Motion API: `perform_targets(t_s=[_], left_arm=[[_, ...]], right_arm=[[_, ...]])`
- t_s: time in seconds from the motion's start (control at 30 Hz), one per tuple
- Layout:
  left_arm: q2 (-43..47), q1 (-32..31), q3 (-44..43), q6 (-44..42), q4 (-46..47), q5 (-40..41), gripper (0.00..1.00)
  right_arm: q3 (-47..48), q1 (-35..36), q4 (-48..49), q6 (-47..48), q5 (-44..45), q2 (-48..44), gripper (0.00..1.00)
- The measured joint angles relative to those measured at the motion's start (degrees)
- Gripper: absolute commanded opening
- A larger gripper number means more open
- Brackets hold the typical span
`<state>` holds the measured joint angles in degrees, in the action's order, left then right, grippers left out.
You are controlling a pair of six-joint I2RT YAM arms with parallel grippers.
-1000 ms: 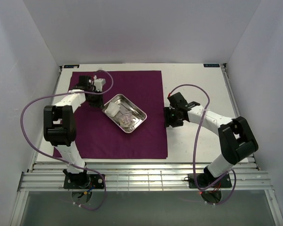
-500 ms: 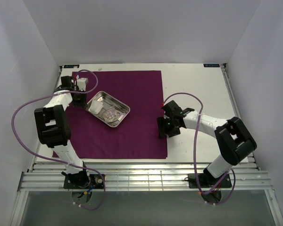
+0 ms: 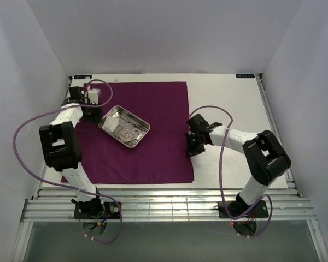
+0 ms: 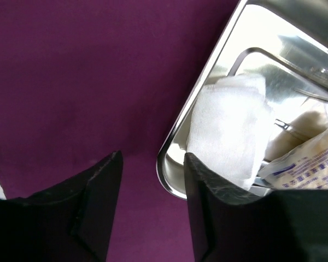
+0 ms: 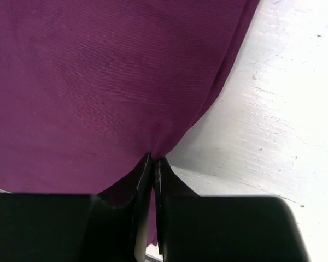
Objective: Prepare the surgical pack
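Wrist views alone show right jaws pinching cloth (image 5: pixel 98 82) edge, left jaws spread beside tray (image 4: pixel 172 174) corner.

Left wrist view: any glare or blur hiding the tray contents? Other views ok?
Left wrist view: gauze pad blown out near-white, steel tray mirrors brightly, left pincer fingers dark and soft. Right wrist view: purple cloth weave sharp, right pincer a black silhouette. Top external view: even light, tray contents too small to resolve.
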<state>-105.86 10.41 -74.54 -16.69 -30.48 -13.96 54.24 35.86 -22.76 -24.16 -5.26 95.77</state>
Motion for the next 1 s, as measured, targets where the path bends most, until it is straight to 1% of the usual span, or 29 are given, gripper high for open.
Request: perform_targets(t_s=[0.17,0.23,0.33,0.43,0.6,0.7,0.77,0.93,0.97,1.0], left_arm=[[0.00,0.33,-4.55,1.14,-3.06,-0.22,0.72],[0.31,0.37,-6.38,1.70,-4.28,-1.55,0.74],[1.57,0.59,-8.57,2.51,-6.01,-4.74,0.75],[2.93,0.68,-10.64,3.58,-7.37,-7.63,0.75],[3.21,0.68,-11.58,5.44,-8.17,-8.44,0.74],[3.02,0.68,-11.56,6.73,-8.85,-8.09,0.73],[2.99,0.68,-11.54,7.63,-9.18,-7.80,0.73],[2.93,0.68,-11.08,9.70,-9.66,-7.28,0.73],[2.89,0.68,-10.97,10.03,-9.66,-7.15,0.72],[2.82,0.68,-10.82,10.36,-9.64,-7.02,0.72]], right_arm=[[-0.57,-3.34,0.79,-2.21,-2.19,0.09,0.08],[-0.70,-5.25,1.07,-2.45,-2.54,0.07,0.08],[-0.79,-9.75,1.51,-2.16,-2.71,0.07,0.08],[-0.81,-16.20,1.73,-1.07,-2.78,0.07,0.08],[0.66,-27.21,-0.31,2.51,-1.79,0.61,0.08],[4.70,-32.26,-2.29,5.46,0.42,3.43,0.08],[9.57,-34.47,-4.42,7.48,2.67,6.91,0.08],[24.44,-36.63,-7.65,11.47,8.35,16.81,0.08],[27.10,-36.74,-8.13,12.07,9.29,18.47,0.14],[29.46,-36.81,-8.39,12.52,10.01,19.82,0.23]])
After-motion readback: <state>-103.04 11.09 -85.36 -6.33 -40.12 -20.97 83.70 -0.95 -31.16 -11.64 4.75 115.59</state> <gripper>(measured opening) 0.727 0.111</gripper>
